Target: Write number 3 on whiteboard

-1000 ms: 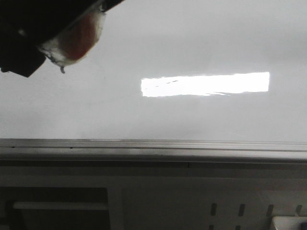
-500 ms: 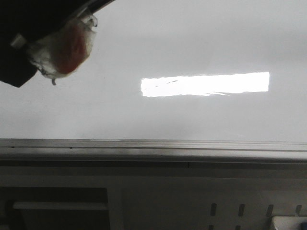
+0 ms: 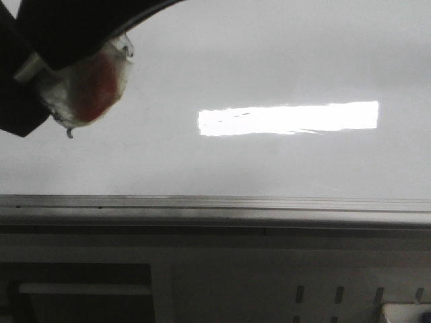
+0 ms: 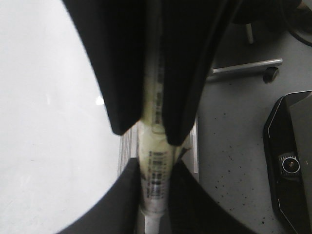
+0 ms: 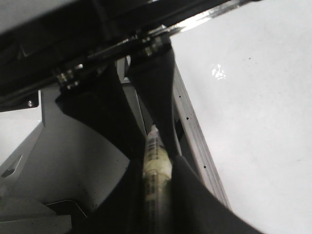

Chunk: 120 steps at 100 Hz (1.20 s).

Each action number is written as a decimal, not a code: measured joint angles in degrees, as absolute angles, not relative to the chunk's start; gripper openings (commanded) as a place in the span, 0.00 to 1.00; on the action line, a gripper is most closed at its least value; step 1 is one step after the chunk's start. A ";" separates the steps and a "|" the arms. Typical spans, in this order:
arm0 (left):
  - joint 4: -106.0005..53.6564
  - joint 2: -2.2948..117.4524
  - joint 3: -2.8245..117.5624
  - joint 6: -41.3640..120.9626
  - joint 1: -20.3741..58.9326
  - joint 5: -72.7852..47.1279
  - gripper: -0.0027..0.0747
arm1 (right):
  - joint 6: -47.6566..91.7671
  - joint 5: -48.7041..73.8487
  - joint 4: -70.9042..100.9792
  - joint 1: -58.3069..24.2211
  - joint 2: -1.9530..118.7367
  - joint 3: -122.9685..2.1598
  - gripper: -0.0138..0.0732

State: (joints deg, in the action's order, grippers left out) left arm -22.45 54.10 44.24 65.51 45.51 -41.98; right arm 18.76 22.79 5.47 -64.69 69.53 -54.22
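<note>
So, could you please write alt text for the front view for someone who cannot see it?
A dark gripper at upper left holds a tape-wrapped marker over a glossy whiteboard. A bright rectangular glare sits mid-board, a grey edge rail below; no written number is visible.

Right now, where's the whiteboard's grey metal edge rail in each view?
Front: the grey metal edge rail runs the full width, below centre.
Left wrist: a short ridged strip edging the board, mostly hidden.
Right wrist: a long strip edging the board.
Shared landmark: the glossy white whiteboard bordering it.
</note>
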 measured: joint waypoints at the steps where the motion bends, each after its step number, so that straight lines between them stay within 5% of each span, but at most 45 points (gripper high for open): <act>1: -22.45 54.10 44.24 65.19 45.51 -41.98 0.25 | 18.76 22.79 5.47 -64.69 69.53 -54.22 0.08; 20: -24.26 51.97 44.25 60.94 45.51 -38.22 0.59 | 18.81 25.11 5.94 -62.70 69.53 -54.32 0.08; 45: -23.21 41.57 44.48 54.68 45.51 -38.25 0.60 | 18.81 26.34 5.85 -55.74 65.00 -54.09 0.08; 57: -18.77 34.79 44.16 45.14 45.51 -38.81 0.50 | 18.81 26.34 5.58 -51.57 63.39 -54.09 0.09; 88: -1.96 19.52 36.43 16.64 45.51 -38.15 0.01 | 18.81 19.83 5.45 -42.86 63.99 -51.77 0.11; 120: -1.02 16.70 32.85 11.70 45.51 -37.87 0.01 | 18.81 19.71 5.36 -39.71 68.76 -51.48 0.11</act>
State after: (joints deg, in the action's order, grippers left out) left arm -1.02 16.70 32.85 11.70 45.51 -37.87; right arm 18.81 19.71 5.36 -39.71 68.76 -51.48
